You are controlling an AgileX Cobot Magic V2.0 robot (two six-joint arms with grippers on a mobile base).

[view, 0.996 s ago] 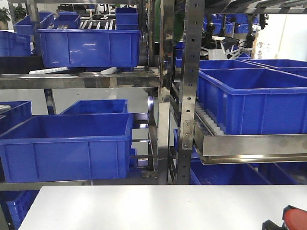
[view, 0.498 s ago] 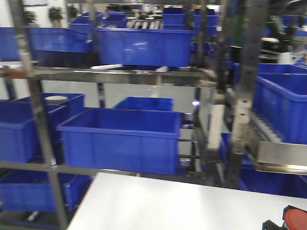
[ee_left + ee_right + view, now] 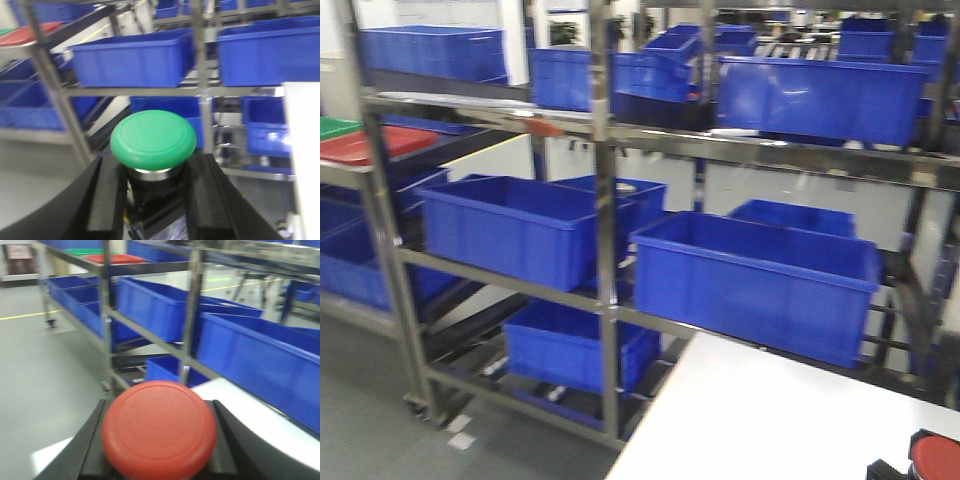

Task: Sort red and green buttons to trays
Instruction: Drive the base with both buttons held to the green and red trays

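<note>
In the left wrist view my left gripper [image 3: 152, 175] is shut on the green button [image 3: 152, 139], its black fingers [image 3: 107, 200] pressing the dark switch body below the cap. My right gripper [image 3: 159, 412] is shut on the red button [image 3: 159, 429], whose cap hides most of the jaws. The front view shows that red button [image 3: 938, 460] at the bottom right corner. The red tray [image 3: 370, 145] and the green tray [image 3: 332, 127] lie side by side on a rack shelf at the far left. They also show as the red tray [image 3: 114, 258] and the green tray [image 3: 82, 251], far off.
A steel rack [image 3: 603, 250] holds several deep blue crates [image 3: 755, 280] on its shelves. The white table [image 3: 770, 420] fills the lower right, its left edge dropping to grey floor [image 3: 380, 400]. Rack posts stand between me and the trays.
The whole front view has swung left: the crates and rack slid to the right, and the red and green trays came into view at the far left. Both buttons stay held.
</note>
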